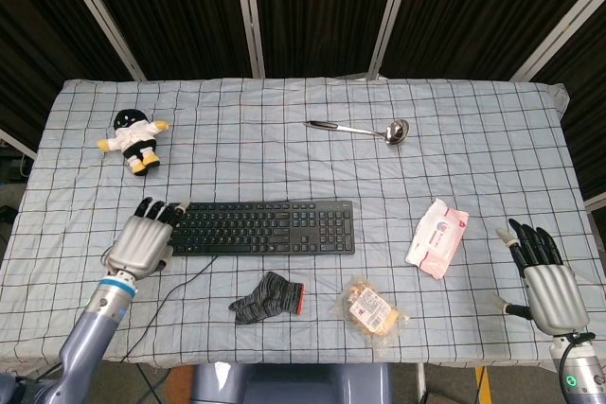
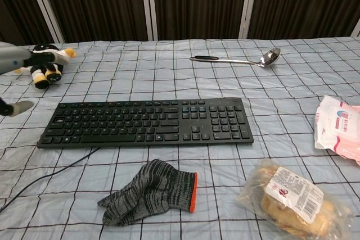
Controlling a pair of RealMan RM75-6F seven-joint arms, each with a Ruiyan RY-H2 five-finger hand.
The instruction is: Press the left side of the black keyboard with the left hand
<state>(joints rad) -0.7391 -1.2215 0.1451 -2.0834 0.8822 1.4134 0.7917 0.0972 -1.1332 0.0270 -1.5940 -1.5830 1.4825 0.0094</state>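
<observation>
The black keyboard [image 1: 262, 227] [image 2: 147, 121] lies flat across the middle of the checked tablecloth, its cable trailing off its left end. My left hand [image 1: 141, 240] hovers just off the keyboard's left end, raised above the cloth, fingers spread and holding nothing. Its dark fingertips [image 1: 157, 208] reach toward the keyboard's top left corner without touching it. In the chest view only the left hand [image 2: 19, 60] shows at the left edge. My right hand [image 1: 543, 276] rests open at the table's front right corner, far from the keyboard.
A grey knit glove [image 1: 266, 296] lies in front of the keyboard, a snack bag [image 1: 369, 308] to its right. A pink wipes packet [image 1: 436, 236] sits at right, a metal ladle [image 1: 362, 128] at the back, a plush doll [image 1: 133, 137] at back left.
</observation>
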